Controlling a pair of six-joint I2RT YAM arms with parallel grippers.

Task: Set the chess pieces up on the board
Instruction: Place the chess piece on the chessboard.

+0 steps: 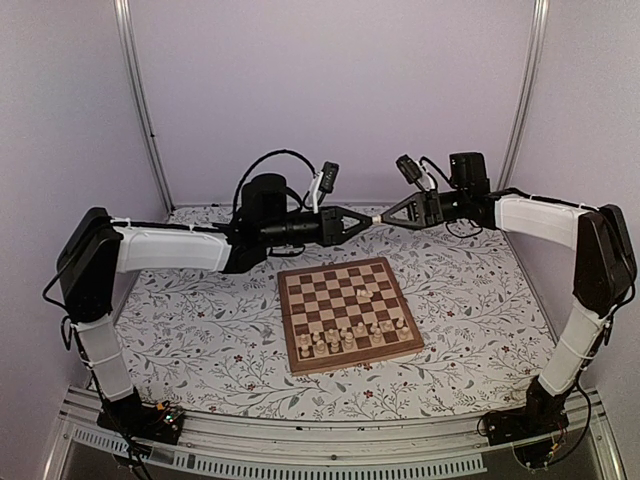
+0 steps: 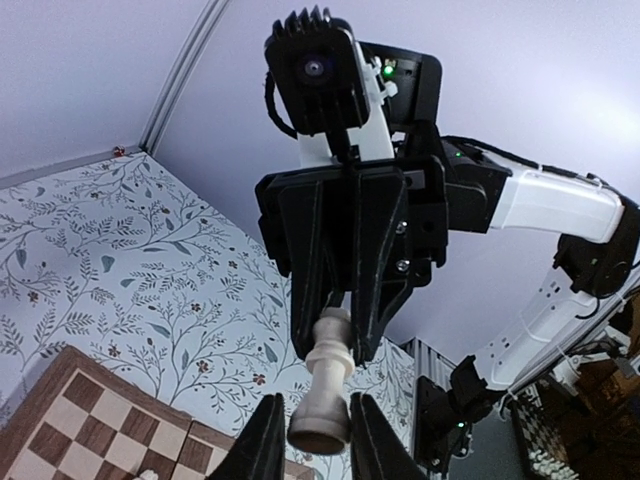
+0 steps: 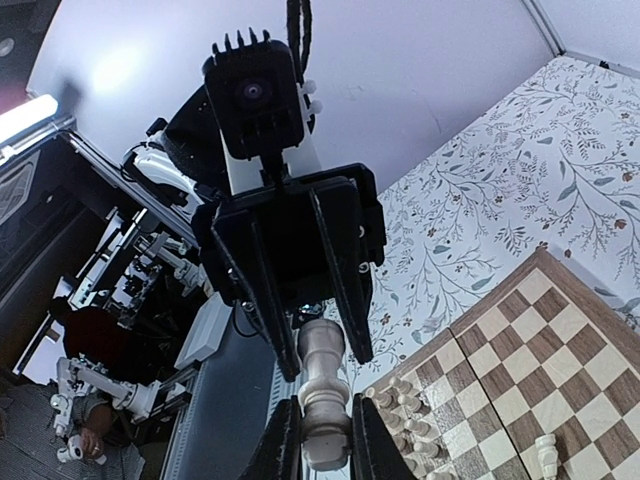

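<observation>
Above the desk (image 1: 200, 330), at 12 o'clock of the board (image 1: 348, 312), the right gripper (image 1: 388, 215) grasps a chess piece (image 2: 322, 400) by its head. The left gripper (image 1: 360, 222) flanks its base; whether it grips, I cannot tell. I think the left should release fully before either arm pulls away.

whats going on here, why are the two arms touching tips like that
The two arms meet in mid-air above the far edge of the board, with one cream chess piece between them. The right claw is closed on one end. The left claw has its fingers flanking the other end, though whether they press it is unclear. It looks like a handover. Other pieces stand in the board's two near rows, and a lone piece sits mid-board.
</observation>
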